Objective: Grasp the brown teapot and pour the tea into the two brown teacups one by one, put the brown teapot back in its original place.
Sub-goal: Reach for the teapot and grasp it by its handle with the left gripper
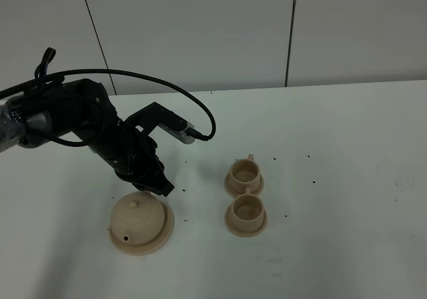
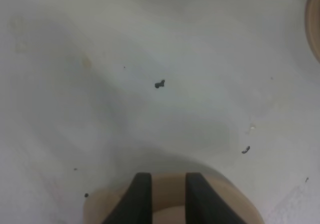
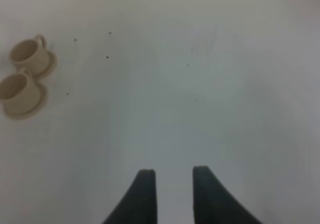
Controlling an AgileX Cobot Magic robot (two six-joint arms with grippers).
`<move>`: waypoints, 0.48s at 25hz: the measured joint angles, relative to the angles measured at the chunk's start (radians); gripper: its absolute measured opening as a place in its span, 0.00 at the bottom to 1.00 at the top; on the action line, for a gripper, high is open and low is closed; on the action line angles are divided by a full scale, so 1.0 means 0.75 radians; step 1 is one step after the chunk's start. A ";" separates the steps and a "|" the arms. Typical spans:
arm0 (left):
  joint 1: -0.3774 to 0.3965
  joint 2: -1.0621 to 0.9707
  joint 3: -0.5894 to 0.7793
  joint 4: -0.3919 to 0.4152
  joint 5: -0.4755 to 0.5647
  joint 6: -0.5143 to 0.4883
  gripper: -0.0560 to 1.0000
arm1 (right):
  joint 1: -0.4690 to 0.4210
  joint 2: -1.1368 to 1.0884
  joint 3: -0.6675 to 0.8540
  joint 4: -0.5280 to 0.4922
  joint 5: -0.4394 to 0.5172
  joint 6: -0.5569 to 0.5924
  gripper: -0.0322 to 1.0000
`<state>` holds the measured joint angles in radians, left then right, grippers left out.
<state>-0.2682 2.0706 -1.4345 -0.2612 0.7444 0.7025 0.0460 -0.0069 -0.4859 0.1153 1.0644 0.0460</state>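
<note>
The brown teapot sits on its wide round saucer at the front left of the table, spout toward the front. My left gripper reaches down to the teapot's back right side. In the left wrist view this gripper has its two dark fingers close together on tan clay of the teapot. The two brown teacups stand on small saucers to the right, one behind the other. My right gripper hangs open over bare table, with the cups far off.
The white table carries small dark specks around the cups and teapot. The left arm's black cable loops above the arm. A white panelled wall stands behind. The right arm does not show in the high view.
</note>
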 joint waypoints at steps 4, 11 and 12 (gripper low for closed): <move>0.000 0.000 0.000 0.002 0.002 -0.004 0.28 | 0.000 0.000 0.000 0.000 0.000 0.000 0.21; 0.000 0.000 0.000 0.005 -0.036 -0.030 0.28 | 0.000 0.000 0.000 0.000 0.000 0.000 0.21; 0.000 0.000 0.000 0.005 -0.038 -0.031 0.28 | 0.000 0.000 0.000 0.000 0.000 0.000 0.21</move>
<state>-0.2682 2.0706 -1.4345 -0.2577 0.7162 0.6791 0.0460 -0.0069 -0.4859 0.1153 1.0644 0.0460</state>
